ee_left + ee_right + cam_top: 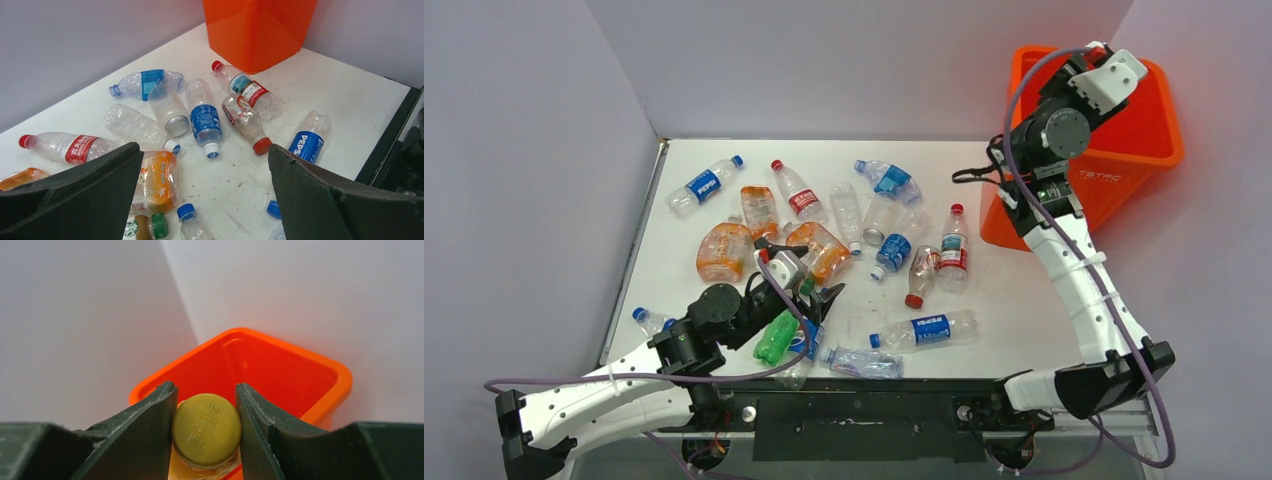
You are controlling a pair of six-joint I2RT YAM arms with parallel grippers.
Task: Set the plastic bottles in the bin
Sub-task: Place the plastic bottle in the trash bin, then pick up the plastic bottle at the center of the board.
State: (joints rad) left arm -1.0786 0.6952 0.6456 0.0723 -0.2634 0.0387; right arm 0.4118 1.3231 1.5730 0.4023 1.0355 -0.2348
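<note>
- The bin point(1124, 195), a tall bright orange tub, stands at the table's 2 o'clock corner. From my right wrist I see its square mouth and inner walls. My own fingers hide its bottom, so I cannot tell what lies in it.
- My right gripper point(206, 402) hangs over that mouth, pinching the neck of a yellow-capped bottle point(206, 432). The cap carries raised characters that I cannot read.
- The white lettering point(1101, 175) on the bin's outer wall is too small to read.
- My left gripper point(204, 150) is spread wide and holds nothing, high over the heap near 7 o'clock.
- The plastic bottles point(894, 245) lie scattered on their sides across the white table point(1024, 290), from 10 o'clock round to 5 o'clock, all outside the bin.
- A blue-capped Pepsi bottle point(707, 184) lies at 10 o'clock, with "PEPSI" in white on its blue label. A second Pepsi bottle point(929, 328) lies at 5 o'clock.
- A red-capped bottle point(799, 197) at 11 o'clock wears a red label with white characters that I cannot make out.
- Three orange-tinted bottles point(724, 252) cluster at 9 o'clock of the heap.
- A green bottle point(776, 338) lies at 6 o'clock, just beside my left arm.
- At 7 o'clock in my left wrist view, a green-capped bottle point(150, 226) shows the round Starbucks logo.
</note>
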